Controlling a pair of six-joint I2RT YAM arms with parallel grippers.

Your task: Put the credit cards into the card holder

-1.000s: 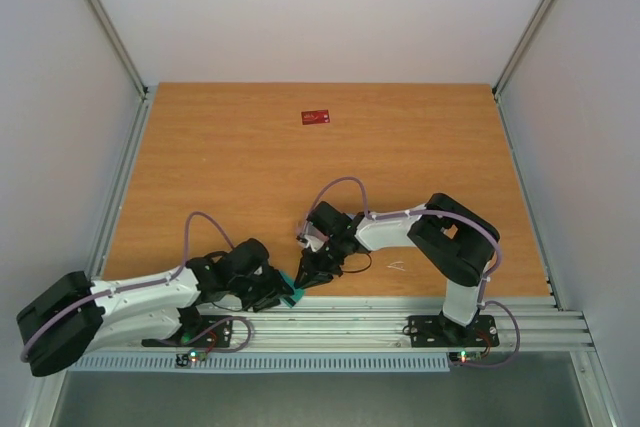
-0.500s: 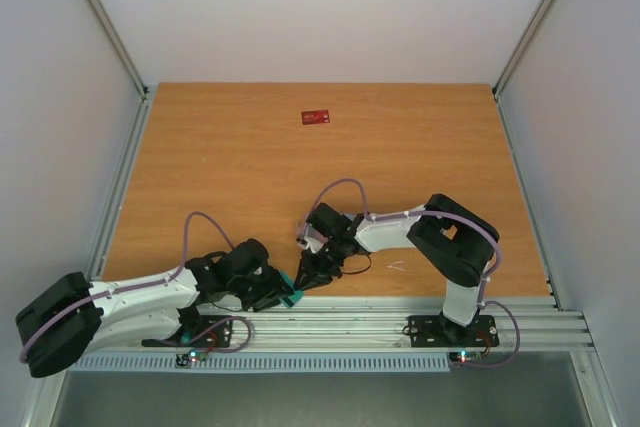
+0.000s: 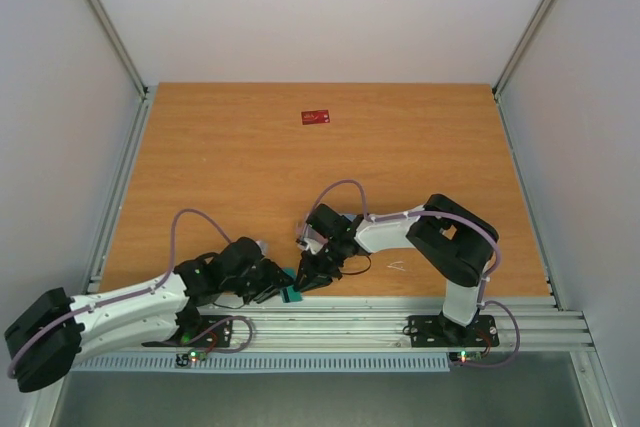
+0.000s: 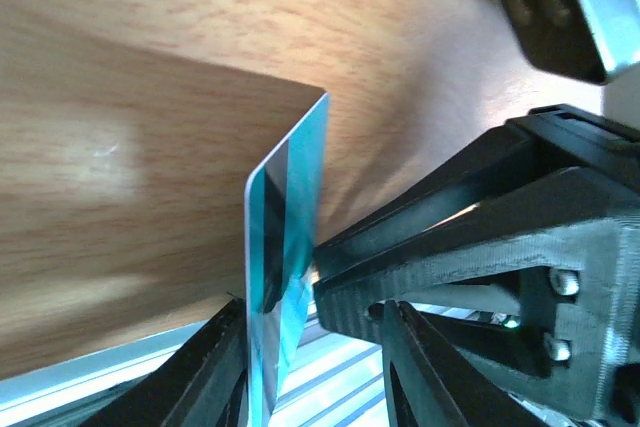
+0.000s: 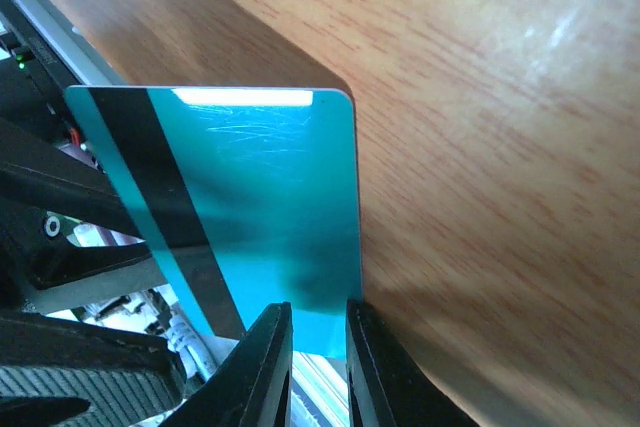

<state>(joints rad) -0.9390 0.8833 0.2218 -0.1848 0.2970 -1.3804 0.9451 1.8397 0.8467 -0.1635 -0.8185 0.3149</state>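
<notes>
Teal card [image 5: 270, 207] is standing on edge at the near table edge, with the right gripper [image 5: 310, 347] pinching it. Left gripper [image 4: 310, 342] is straddling it edge-on, jaws narrow and not yet clamping, one finger nearly touching. Card holder isn't showing anywhere.

Tight spot is the near edge, left of centre: left gripper [image 3: 283, 285] and right gripper [image 3: 308, 279] sit nose to nose with the teal card [image 3: 290, 294] between them, and the rail [image 3: 400, 312] just on the near side. Rest of the table [image 3: 250, 177] is open, with only a red card [image 3: 316, 116] far middle and a scrap [image 3: 397, 266] near right. Walls [image 3: 60, 147] box in left, right and far.
</notes>
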